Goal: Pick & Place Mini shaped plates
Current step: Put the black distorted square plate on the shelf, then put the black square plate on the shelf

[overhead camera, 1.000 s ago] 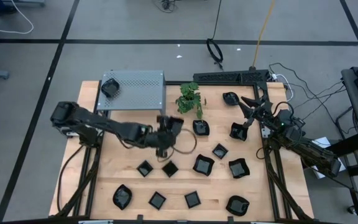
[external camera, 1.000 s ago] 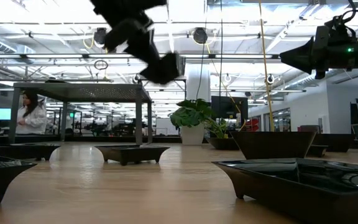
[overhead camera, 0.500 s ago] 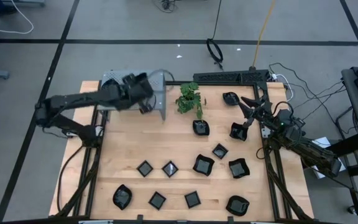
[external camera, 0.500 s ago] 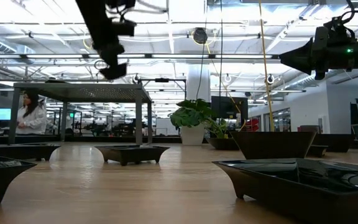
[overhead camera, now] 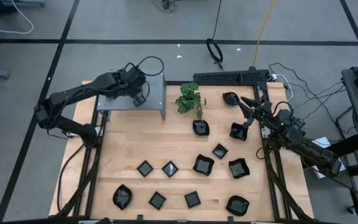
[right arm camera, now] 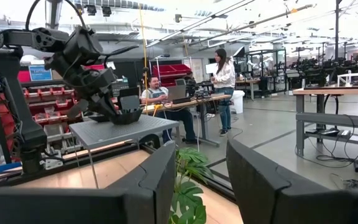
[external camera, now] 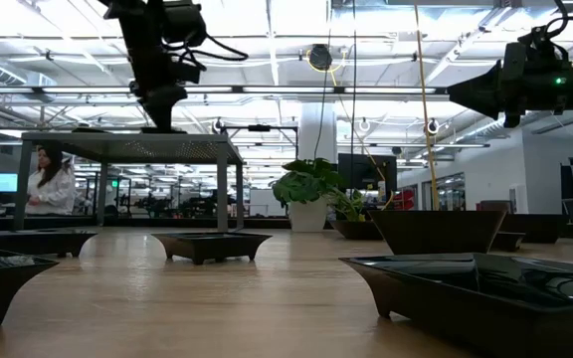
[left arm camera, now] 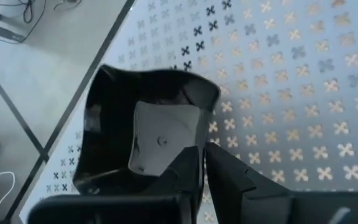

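Left wrist view showed one glossy black mini shaped plate lying on the grey perforated shelf. The left gripper had its two dark fingers drawn close, one inside the plate's wall and one outside, pinching the rim with only a thin slit between them.

From above, the left arm reached from the table's 9 o'clock edge up toward 11 o'clock. It was bent at the elbow, with the left gripper over the shelf, and the arm hid that plate in this view. The low view showed the same arm coming down onto the shelf top.

Twelve other plates sat on the wooden table:
- four in a row along the 6 o'clock edge;
- two side by side just above them, toward 7 o'clock;
- three clustered right of centre;
- one just below the plant;
- two toward 2 o'clock.

A single small green potted plant stood at 12 o'clock, just beside the shelf's right edge.

The right arm waited along the 3 o'clock side, its right gripper pointing toward 10 o'clock above the two plates at 2 o'clock. In its own wrist view the right gripper had its fingers spread apart with nothing between them.

Two people showed in the room beyond, one standing and one seated.
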`<action>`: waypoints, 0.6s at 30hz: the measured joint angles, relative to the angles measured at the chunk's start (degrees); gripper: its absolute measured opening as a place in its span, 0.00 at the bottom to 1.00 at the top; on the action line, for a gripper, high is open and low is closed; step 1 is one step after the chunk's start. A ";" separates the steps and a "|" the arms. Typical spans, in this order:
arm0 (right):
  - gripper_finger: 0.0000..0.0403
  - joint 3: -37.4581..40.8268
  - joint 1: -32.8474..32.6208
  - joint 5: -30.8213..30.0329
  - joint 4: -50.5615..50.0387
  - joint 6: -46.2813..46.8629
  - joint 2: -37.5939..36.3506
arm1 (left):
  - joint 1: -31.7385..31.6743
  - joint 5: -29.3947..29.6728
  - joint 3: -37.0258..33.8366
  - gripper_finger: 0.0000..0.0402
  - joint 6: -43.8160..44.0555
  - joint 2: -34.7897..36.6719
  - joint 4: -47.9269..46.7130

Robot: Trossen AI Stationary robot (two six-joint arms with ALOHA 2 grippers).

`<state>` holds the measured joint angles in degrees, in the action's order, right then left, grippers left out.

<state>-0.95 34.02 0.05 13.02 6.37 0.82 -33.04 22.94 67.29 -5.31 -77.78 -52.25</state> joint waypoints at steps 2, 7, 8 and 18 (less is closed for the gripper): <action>0.32 0.00 0.00 0.00 -0.02 0.00 0.00 | 0.00 0.00 0.00 0.12 0.04 -0.02 -1.61; 0.32 0.00 0.00 0.00 0.00 0.00 0.00 | 0.91 0.02 0.00 0.22 1.71 0.00 -3.43; 0.32 0.00 0.00 0.00 0.00 0.00 0.00 | 1.18 0.01 0.00 0.24 2.03 0.13 -3.40; 0.32 0.00 0.00 0.00 -0.02 0.00 0.00 | 5.71 0.94 0.00 0.41 4.34 3.96 -4.14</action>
<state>-0.95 34.02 0.05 12.99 6.37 0.82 -27.32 23.88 67.29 -0.97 -73.82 -56.39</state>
